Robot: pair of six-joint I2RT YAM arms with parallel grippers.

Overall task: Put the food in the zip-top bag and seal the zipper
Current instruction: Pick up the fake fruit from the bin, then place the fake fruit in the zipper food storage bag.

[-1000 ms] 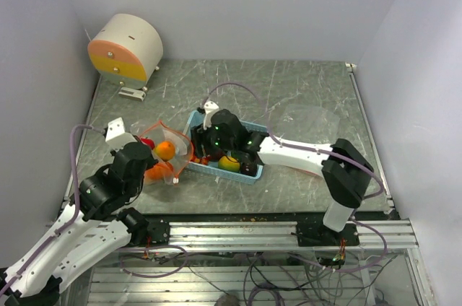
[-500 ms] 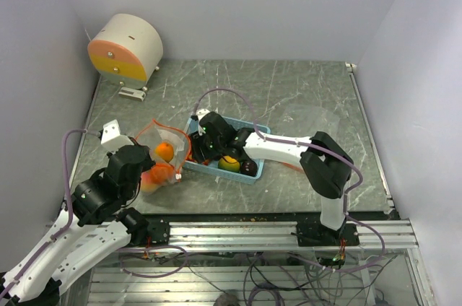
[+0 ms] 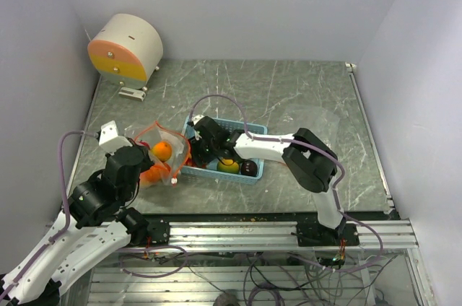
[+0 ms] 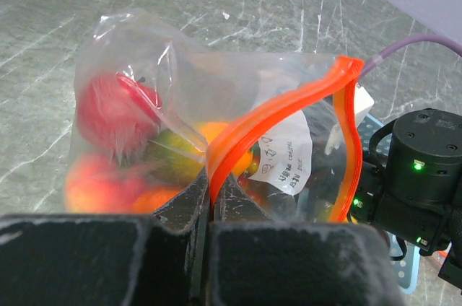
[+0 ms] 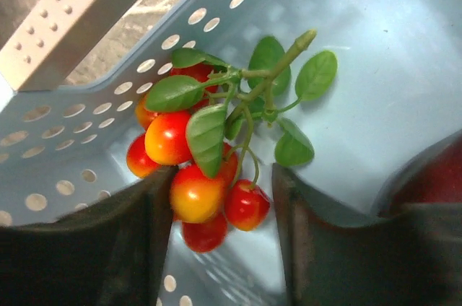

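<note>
The clear zip-top bag (image 3: 160, 156) with an orange zipper (image 4: 289, 104) stands open left of the light blue basket (image 3: 249, 177). It holds several food pieces, red, orange and green (image 4: 108, 115). My left gripper (image 4: 214, 201) is shut on the zipper's near edge and holds the mouth up. My right gripper (image 5: 220, 208) is open inside the basket's left end, its fingers either side of a cluster of small red-orange cherries with green leaves (image 5: 198, 162). A yellow-green piece (image 3: 228, 165) and a dark purple piece (image 3: 249, 168) lie in the basket.
A round cream and orange-yellow box (image 3: 126, 47) stands at the back left. A second clear bag (image 3: 312, 120) lies at the right of the table. The basket's perforated wall (image 5: 108, 111) is close to my right gripper's left finger.
My right gripper has moved down over the cherry cluster. My left arm has shifted slightly, still holding the bag.
</note>
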